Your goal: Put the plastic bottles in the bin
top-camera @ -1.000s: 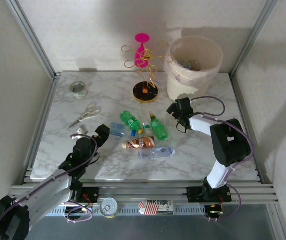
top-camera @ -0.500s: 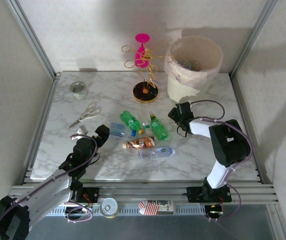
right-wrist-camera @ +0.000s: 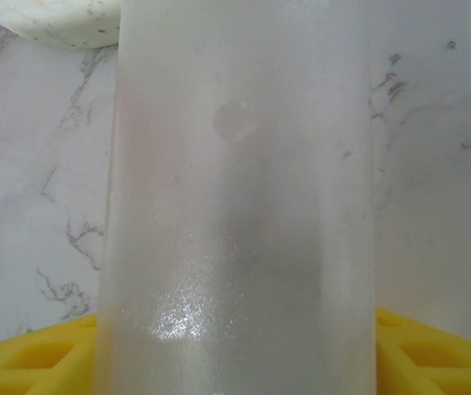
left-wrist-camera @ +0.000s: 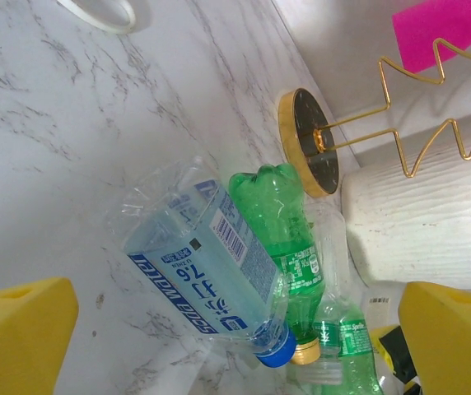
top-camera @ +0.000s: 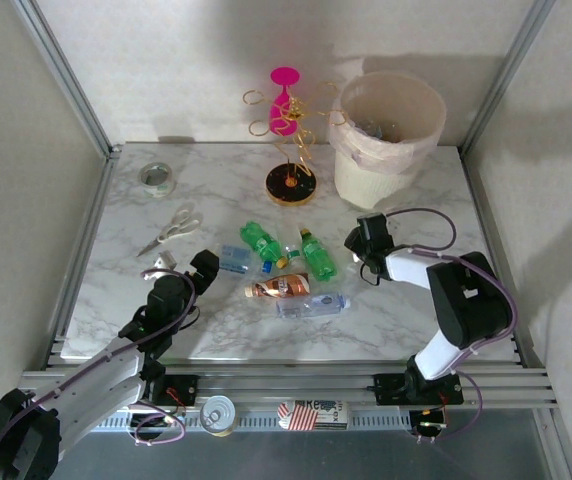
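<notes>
Left arm and right arm are the same deal: white shells, chunky black joints, thin purplish cables looping off. Left end effector and right end effector are black, with bright yellow fingers that have squarish pockets.

A crumpled clear bottle with a blue label and blue cap lies on its side near the middle of the marble table. Just beside it lies a green bottle (yellow-capped). A second green bottle lies to their right, neck toward the far side. Nearer the front edge, an orange-brown bottle and a clear, pale-capped bottle lie side by side. The bin, a cream-white bucket with a white liner draped over its rim, stands upright at the far right, well apart from the bottles.
</notes>
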Controlling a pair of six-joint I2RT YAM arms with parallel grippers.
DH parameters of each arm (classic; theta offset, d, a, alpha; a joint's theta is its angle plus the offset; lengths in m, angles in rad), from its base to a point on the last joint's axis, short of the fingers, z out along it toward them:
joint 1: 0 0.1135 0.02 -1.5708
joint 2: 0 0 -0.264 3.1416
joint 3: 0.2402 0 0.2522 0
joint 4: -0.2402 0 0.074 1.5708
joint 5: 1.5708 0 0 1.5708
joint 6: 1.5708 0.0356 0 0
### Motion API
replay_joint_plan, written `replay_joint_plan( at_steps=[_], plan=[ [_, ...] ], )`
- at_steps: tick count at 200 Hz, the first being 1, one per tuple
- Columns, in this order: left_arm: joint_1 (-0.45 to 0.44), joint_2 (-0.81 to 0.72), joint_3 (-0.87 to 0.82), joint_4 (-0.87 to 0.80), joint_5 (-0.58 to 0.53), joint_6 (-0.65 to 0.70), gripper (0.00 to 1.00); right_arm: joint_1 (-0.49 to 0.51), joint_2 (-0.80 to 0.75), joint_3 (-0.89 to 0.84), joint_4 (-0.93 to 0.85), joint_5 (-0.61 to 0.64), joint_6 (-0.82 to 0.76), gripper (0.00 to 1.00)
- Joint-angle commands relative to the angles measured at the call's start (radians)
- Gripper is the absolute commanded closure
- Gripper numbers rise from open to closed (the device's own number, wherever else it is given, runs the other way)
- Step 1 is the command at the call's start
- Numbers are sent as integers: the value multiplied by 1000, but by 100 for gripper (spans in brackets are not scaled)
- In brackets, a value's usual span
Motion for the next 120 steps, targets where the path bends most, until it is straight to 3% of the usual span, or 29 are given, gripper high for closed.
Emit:
replay_joint_plan(
  at_steps=[1, 39, 77, 120],
  plan=[
    [11, 2, -6, 23, 0, -11, 0, 0, -50, -27, -42, 12, -41, 50],
    [11, 0, -6, 27, -1, -8, 0, 0, -215, -79, -34, 13, -98, 53],
    [11, 4, -9, 37, -4, -5, 0, -6, -501, -160, -58, 67, -131, 56],
    [11, 25, -11, 64, 0, -5, 0, -10, -774, -78, -114, 86, -231, 60]
  ],
)
